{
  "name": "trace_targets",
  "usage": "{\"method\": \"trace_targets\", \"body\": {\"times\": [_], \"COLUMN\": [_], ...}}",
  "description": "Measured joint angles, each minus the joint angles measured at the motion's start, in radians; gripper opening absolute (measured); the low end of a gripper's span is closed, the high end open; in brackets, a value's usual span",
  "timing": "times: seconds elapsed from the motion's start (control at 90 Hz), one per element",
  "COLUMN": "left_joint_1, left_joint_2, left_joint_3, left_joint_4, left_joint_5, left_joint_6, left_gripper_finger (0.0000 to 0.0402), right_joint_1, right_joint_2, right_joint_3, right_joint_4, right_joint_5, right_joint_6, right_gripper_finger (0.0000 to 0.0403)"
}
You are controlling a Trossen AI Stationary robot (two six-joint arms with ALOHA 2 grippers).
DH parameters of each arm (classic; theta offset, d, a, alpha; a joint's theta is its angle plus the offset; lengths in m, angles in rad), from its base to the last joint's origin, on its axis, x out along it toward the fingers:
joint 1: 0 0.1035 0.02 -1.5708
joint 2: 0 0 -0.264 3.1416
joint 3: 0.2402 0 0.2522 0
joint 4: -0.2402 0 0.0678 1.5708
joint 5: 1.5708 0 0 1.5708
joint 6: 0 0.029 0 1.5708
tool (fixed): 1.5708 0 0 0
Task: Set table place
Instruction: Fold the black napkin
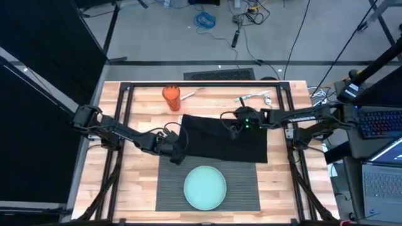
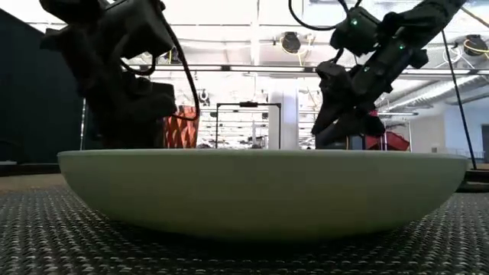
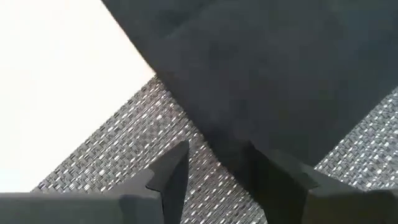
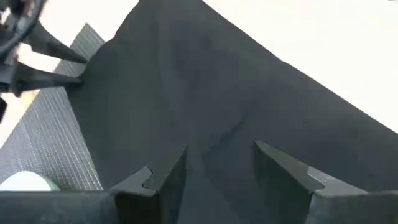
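Placemat (image 1: pixel 242 182) on wooden table (image 1: pixel 135 188), left tool (image 3: pixel 214 180) open, right tool (image 4: pixel 217 168) open over napkin (image 1: pixel 223 141)

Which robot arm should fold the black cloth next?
Probably the left. The left pincer is open at the napkin's near-left corner, where it overlaps the placemat. The right pincer hangs open over the cloth's middle, away from any edge.

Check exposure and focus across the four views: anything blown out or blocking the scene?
Left wrist view: the table is blown out to white beside the black napkin. Right wrist view: the same white-out behind the napkin. Low view: the plate fills the foreground, and the arms are backlit silhouettes. High view: evenly lit.
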Motion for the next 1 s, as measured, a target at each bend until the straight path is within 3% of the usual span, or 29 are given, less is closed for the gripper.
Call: {"method": "trace_targets", "body": {"times": [0.278, 0.522, 1.0], "left_joint_1": [-0.03, -0.04, -0.054], "left_joint_2": [-0.002, -0.002, -0.002], "left_joint_3": [0.001, 0.002, 0.002], "left_joint_4": [-0.003, -0.005, -0.006], "left_joint_5": [0.05, 0.056, 0.05], "left_joint_6": [0.018, 0.001, 0.025], "left_gripper_finger": [0.015, 0.015, 0.015], "right_joint_1": [-0.05, -0.121, -0.15], "right_joint_2": [0.011, 0.008, 0.007], "right_joint_3": [0.002, 0.0, 0.0], "right_joint_4": [0.057, -0.304, -0.584], "right_joint_5": [-0.023, 0.121, 0.218], "right_joint_6": [0.003, -0.007, 0.097], "right_gripper_finger": [0.0164, 0.0164, 0.0164]}}
